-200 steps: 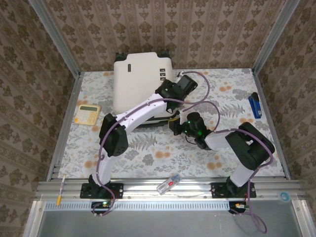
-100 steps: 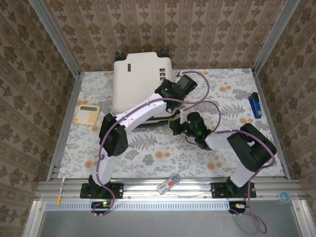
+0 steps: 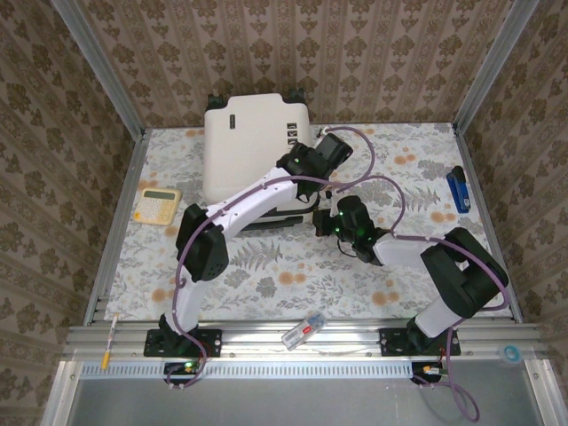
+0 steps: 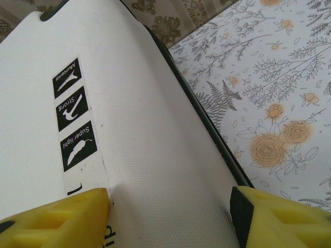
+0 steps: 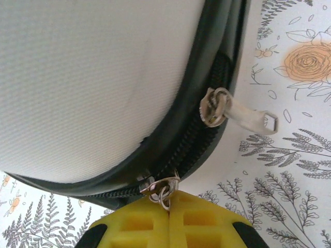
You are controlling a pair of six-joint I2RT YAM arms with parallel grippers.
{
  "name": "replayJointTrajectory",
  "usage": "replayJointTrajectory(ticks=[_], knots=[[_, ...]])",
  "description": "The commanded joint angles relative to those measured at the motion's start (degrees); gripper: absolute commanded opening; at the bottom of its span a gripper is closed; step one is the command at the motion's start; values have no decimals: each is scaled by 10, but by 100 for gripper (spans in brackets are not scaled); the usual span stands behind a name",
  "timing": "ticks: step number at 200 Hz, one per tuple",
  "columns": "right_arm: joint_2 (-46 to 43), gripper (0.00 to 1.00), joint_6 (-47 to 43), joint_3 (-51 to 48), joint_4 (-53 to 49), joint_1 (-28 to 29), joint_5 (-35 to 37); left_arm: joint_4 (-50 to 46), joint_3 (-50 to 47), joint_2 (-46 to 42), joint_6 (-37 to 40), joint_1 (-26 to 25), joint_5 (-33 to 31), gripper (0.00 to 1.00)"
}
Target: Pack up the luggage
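Yellow calculator [image 3: 157, 205] far left, blue stapler [image 3: 458, 189] far right, clear item [image 3: 303, 330], perhaps a marker, on front rail [image 3: 248, 338]

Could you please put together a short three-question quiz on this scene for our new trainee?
1. True or false: the right gripper is shut on a zip pull of the luggage.
2. In the top view, what lies left of the luggage? A) a mug B) a calculator C) a shoe
3. Are the left gripper's fingers apart or together?
Key: 1 true; 2 B; 3 apart.
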Motion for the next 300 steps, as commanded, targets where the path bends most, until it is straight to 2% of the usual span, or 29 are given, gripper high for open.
replayJointTrajectory(ticks=[1,25,74,103,132,149,179,206,234,275,300], knots=[[-15,0,2,20,4,-56,39,-109,-38,19,0,31,19,63],[8,0,-40,48,9,-85,-69,-107,-42,19,4,32,24,62],[19,0,-85,61,34,-123,-199,-99,-57,19,11,33,39,61],[25,0,-106,79,3,-141,-156,-84,-80,17,12,37,52,61],[40,0,-106,102,-3,-166,-154,-78,-100,18,12,40,62,60],[52,0,-121,124,-15,-172,-183,-74,-108,16,15,40,65,59],[82,0,-140,157,-5,-183,-274,-66,-116,14,20,40,73,58],[82,0,-128,162,-4,-190,-298,-56,-122,2,20,40,87,58],[36,0,-100,133,-7,-200,-296,-5,-153,-70,27,42,141,65],[-39,17,-96,132,-96,-201,-297,83,-215,-237,26,70,215,81],[-59,30,-92,156,-150,-202,-292,119,-276,-326,2,123,261,86]])
